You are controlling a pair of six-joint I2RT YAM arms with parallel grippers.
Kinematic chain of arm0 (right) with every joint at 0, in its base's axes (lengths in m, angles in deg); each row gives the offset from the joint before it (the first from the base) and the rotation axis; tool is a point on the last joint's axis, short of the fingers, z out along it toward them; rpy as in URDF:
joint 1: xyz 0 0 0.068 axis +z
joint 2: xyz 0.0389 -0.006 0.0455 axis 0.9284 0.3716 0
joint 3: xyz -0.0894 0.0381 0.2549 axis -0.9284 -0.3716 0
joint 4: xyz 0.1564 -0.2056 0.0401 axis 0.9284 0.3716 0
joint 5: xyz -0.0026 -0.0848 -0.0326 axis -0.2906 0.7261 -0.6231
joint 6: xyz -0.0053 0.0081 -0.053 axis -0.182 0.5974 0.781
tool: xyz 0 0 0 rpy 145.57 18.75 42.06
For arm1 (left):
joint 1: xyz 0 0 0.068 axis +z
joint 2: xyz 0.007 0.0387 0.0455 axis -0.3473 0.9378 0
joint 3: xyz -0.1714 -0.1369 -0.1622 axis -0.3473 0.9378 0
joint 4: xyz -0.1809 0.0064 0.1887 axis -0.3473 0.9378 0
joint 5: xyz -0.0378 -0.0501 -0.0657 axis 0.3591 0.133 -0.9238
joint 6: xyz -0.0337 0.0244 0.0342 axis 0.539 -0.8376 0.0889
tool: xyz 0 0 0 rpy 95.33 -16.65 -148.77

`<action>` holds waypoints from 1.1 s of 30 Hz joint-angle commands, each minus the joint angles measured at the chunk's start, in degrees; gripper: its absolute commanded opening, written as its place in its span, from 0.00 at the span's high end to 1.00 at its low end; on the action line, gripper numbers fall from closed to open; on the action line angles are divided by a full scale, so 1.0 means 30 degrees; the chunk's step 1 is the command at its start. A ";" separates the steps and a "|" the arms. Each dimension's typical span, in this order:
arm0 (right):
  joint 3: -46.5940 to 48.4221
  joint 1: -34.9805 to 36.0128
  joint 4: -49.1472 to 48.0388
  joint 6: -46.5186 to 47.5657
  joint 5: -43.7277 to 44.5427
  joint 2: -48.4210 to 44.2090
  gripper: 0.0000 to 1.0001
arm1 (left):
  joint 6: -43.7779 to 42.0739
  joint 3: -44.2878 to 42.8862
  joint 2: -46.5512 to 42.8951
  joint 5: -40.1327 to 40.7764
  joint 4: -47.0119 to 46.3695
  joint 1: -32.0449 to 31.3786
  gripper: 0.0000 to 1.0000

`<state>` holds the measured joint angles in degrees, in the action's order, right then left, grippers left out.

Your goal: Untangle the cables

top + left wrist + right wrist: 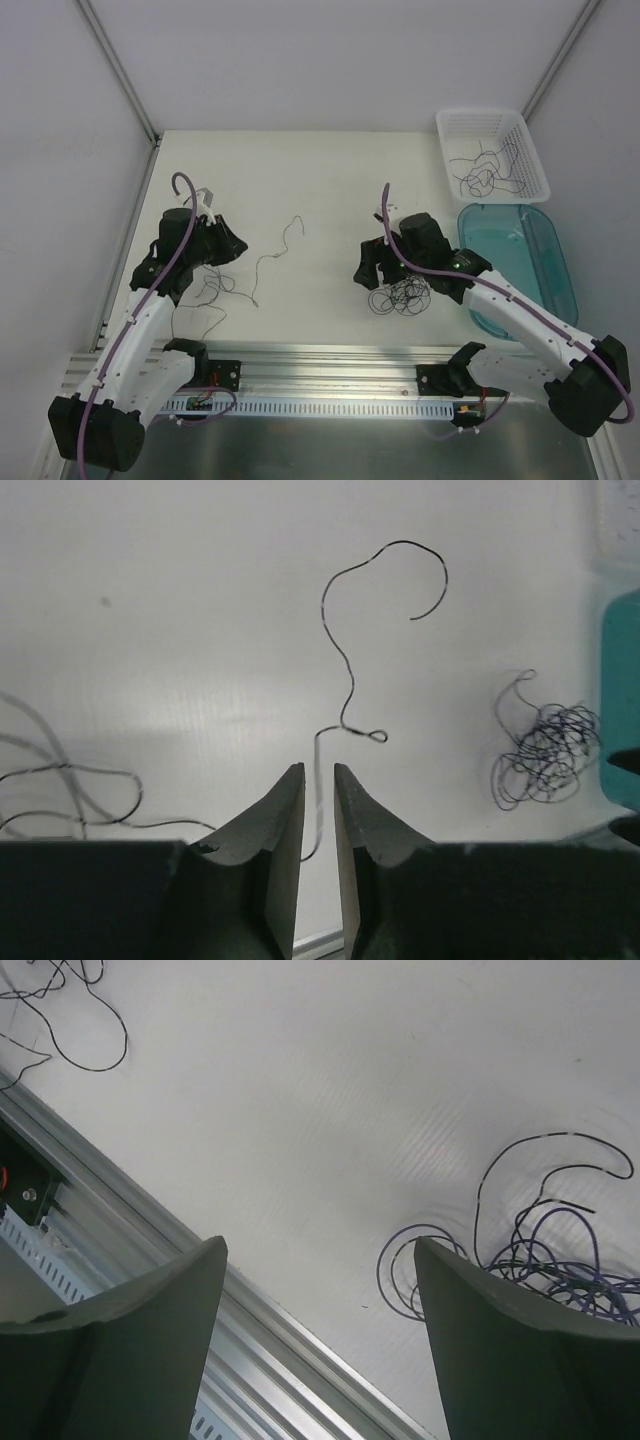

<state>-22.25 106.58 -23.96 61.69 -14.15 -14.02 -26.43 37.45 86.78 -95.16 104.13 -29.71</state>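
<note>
Just left of the wad of cables (400, 297), the right gripper (320, 1250) hangs over the bench (330, 180) with its jaws spread wide and nothing between them. The wad's purple loops lie on the bench well below its fingers, some showing through the gap.

Farther left of the wad, well apart from it, a single strand (350, 690) lies stretched out on its own. It lies on the bench, well below the fingers of the left gripper (319, 770). Those jaws stand only a crack apart, with nothing between them, so I judge the strand free rather than pinched. More loose strands (210, 290) lie beyond it, by the left arm.

The step in hand looks like letting go of a separated strand. The next move calls for bringing the left gripper down to the loose strands by the left arm and closing on them.

Behind and right of the wad sits a white basket (450, 125) holding a few strands, and just right of the wad is a teal tray (540, 225). An aluminium rail (330, 365) runs close in front of the wad and could crowd a low approach.
</note>
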 commanded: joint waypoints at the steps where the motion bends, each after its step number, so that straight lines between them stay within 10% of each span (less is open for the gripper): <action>1: -0.0504 0.0912 -0.1245 -0.0964 0.0804 -0.0387 0.20 | 0.2015 0.1055 -0.0642 0.6100 0.1573 -0.0035 0.82; 6: -0.1324 0.1733 -0.1508 -0.1258 0.1038 -0.0884 0.20 | 0.3450 0.2286 -0.0847 0.9329 0.2803 -0.0035 0.68; 7: -0.1557 0.1763 -0.1509 -0.1316 0.1039 -0.1030 0.20 | 0.3598 0.2374 -0.0848 0.9737 0.2952 -0.0035 0.42; 11: -0.2320 0.1939 -0.1888 -0.1491 0.1010 -0.1645 0.17 | 0.4331 0.2493 -0.1052 1.0297 0.4092 -0.0035 0.01; 20: -0.3258 0.2875 -0.2680 -0.1756 0.0921 -0.2291 0.00 | 0.7054 0.3895 -0.0819 1.1704 0.5853 -0.0035 0.01; 33: -0.3727 0.4310 -0.2974 -0.1522 0.1477 -0.2437 0.03 | 0.8053 0.4366 0.1965 1.0240 0.3278 -0.0035 0.01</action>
<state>-32.76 118.34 -30.73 57.10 -10.70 -19.94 -3.92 49.75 92.64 -62.53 117.90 -29.71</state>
